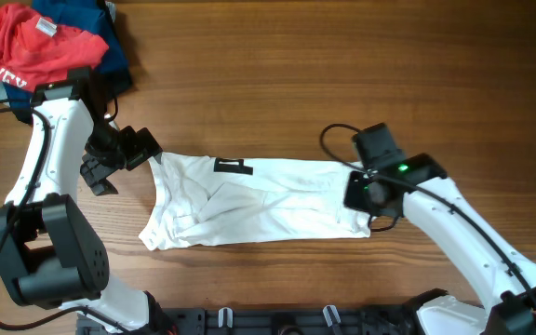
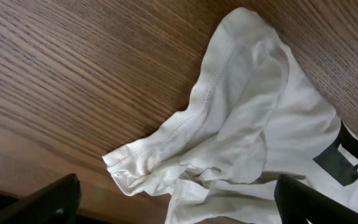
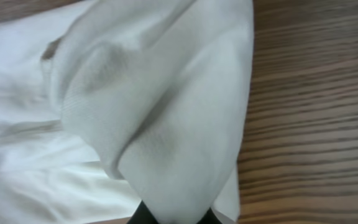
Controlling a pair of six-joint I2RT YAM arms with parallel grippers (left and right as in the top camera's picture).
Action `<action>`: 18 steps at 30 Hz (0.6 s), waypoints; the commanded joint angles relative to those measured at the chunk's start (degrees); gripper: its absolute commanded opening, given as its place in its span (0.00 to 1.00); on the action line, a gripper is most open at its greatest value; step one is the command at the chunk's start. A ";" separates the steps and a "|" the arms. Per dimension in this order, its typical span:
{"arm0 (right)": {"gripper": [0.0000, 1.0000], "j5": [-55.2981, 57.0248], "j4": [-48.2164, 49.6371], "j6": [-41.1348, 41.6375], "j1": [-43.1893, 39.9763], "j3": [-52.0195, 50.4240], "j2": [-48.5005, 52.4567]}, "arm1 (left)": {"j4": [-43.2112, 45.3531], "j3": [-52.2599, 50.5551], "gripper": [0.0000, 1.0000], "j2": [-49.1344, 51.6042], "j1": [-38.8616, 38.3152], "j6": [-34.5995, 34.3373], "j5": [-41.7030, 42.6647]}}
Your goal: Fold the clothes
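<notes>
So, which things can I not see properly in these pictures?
Right fingers: right wrist view, almost fully covered by the bunched white shirt, so the pinch itself is hidden.
Left fingers: left wrist view, mostly cut off by the bottom edge.
Dark label: overhead, too small to read.
Red T-shirt: overhead, print crumpled and too small to read.
Navy garments: overhead, mostly under the red T-shirt.
</notes>
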 commanded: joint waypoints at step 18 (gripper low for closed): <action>0.37 -15.52 15.54 9.33 8.92 1.33 7.69 | -0.02 -0.39 1.00 -0.92 -0.28 0.31 0.68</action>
